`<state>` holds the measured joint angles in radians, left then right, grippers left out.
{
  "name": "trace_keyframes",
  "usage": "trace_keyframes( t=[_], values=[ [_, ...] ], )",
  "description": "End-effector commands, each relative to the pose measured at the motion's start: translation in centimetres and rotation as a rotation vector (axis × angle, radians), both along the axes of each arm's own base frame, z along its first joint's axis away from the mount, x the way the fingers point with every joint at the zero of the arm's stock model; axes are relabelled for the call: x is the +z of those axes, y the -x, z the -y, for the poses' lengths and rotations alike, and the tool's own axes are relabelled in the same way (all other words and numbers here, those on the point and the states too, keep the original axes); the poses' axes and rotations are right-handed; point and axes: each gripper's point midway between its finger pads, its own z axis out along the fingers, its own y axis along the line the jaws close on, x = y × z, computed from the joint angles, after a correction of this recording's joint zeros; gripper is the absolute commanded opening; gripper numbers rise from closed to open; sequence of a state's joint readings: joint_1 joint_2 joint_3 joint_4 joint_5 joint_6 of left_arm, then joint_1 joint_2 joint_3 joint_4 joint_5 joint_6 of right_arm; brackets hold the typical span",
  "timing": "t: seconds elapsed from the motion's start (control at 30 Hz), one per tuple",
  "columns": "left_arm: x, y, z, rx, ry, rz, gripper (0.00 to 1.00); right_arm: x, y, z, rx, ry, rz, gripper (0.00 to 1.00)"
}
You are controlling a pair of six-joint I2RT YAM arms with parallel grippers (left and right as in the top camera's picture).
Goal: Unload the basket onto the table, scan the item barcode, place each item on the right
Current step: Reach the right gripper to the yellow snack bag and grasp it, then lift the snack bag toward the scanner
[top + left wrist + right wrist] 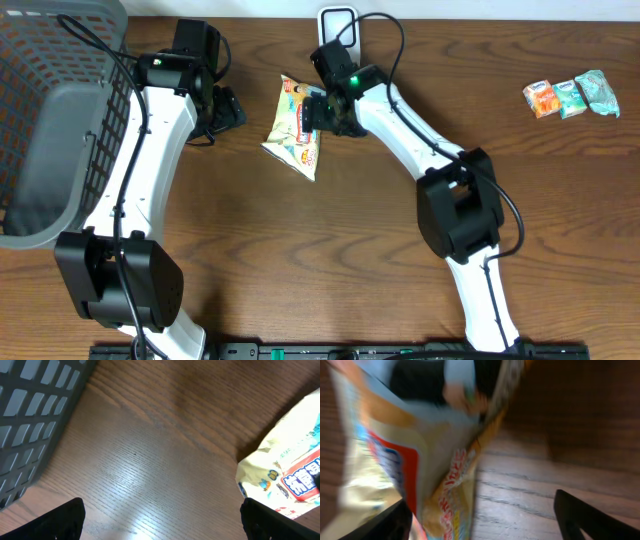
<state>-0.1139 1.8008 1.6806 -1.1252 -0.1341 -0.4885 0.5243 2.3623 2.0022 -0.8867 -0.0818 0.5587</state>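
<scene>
The item, a yellow and white snack bag (292, 125), lies flat on the wooden table at centre back. My right gripper (325, 112) is at the bag's right edge. In the right wrist view the bag (410, 460) is blurred and its edge sits between the jaws, close to the left finger (390, 525) and well apart from the right finger (580, 520); the right gripper (482, 515) is open. My left gripper (225, 110) hovers left of the bag, open (162, 520) over bare wood, with the bag (290, 470) at its right side. No barcode shows.
A grey plastic basket (50, 120) fills the far left, and its wall (35, 415) is close to the left gripper. A white scanner stand (338, 22) sits at the back edge behind the right gripper. Three small snack packs (570, 97) lie at the far right.
</scene>
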Motion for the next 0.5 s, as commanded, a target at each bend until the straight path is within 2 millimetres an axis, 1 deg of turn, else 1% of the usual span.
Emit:
trace_keyframes(
  t=[0.0,0.03,0.07,0.1,0.17,0.2,0.27,0.33,0.37,0.47],
  values=[
    [0.3,0.0,-0.3,-0.010,-0.016,0.003,0.98,-0.6,0.8,1.0,0.019,0.063,-0.022,0.81],
    [0.3,0.0,-0.3,-0.010,-0.016,0.003,0.98,-0.3,1.2,2.2,0.049,0.114,-0.031,0.76],
    [0.3,0.0,-0.3,-0.010,-0.016,0.003,0.98,-0.1,1.5,3.6,0.034,0.171,-0.038,0.75],
    [0.3,0.0,-0.3,-0.010,-0.016,0.003,0.98,0.6,2.0,5.9,0.008,0.261,-0.047,0.71],
    [0.3,0.0,-0.3,-0.010,-0.016,0.003,0.98,2.1,2.7,8.6,-0.023,0.354,-0.061,0.69],
    [0.3,0.0,-0.3,-0.010,-0.016,0.003,0.98,2.7,3.2,9.4,-0.028,0.378,-0.072,0.69],
    [0.3,0.0,-0.3,-0.010,-0.016,0.003,0.98,4.1,4.1,10.1,-0.030,0.387,-0.087,0.69],
    [0.3,0.0,-0.3,-0.010,-0.016,0.003,0.98,5.7,4.6,10.2,-0.029,0.375,-0.080,0.69],
    [0.3,0.0,-0.3,-0.010,-0.016,0.003,0.98,6.9,4.9,10.1,-0.026,0.366,-0.062,0.68],
    [0.3,0.0,-0.3,-0.010,-0.016,0.003,0.98,8.9,5.0,9.1,-0.014,0.337,-0.008,0.58]
  ],
)
